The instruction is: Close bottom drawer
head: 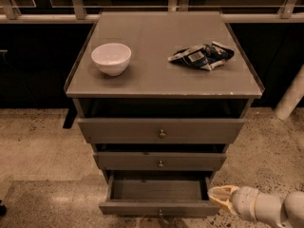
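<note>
bottom drawer (159,207) sits pulled well out at the foot of the cabinet (161,129), inside showing, so nothing is closed yet. gripper (221,197) is low by the drawer's right front corner, touching or just beside, and it's pressed together. the whole push in looks left.

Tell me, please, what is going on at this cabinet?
A robot arm is working to shut the bottom drawer of the grey cabinet. That drawer is pulled out and not yet closed. The gripper is low at the right, just beside the right end of the drawer's front; whether it touches the front cannot be told. On top of the cabinet stand a white bowl and a crumpled snack packet, both untouched.
</note>
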Controlling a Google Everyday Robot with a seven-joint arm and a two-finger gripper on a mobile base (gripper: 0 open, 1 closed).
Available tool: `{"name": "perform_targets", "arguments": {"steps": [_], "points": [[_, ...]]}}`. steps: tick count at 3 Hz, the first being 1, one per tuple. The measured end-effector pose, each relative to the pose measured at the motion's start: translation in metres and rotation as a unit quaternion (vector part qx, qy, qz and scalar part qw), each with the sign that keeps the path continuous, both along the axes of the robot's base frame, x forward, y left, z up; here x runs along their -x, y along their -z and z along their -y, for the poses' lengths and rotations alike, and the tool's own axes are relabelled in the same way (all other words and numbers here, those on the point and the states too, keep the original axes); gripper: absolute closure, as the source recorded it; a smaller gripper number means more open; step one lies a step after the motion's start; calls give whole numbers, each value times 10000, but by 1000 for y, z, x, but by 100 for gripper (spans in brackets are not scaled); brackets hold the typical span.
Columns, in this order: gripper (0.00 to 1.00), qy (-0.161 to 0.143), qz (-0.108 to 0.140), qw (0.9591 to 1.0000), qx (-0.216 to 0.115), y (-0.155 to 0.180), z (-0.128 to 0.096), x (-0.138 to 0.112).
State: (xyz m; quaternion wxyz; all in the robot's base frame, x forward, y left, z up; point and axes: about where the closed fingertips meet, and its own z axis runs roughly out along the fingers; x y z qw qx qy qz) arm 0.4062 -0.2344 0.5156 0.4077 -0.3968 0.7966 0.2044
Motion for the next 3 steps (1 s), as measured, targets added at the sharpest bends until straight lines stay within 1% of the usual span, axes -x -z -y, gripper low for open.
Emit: {"name": "perform_targets", "arguments": {"steps": [1,2,3], "points": [[100,68,-251,9989,-397,70,-3,-21],[100,160,-740,9924,-973,155,-19,-25],[100,154,-726,9926,-958,153,-19,-26]]}}
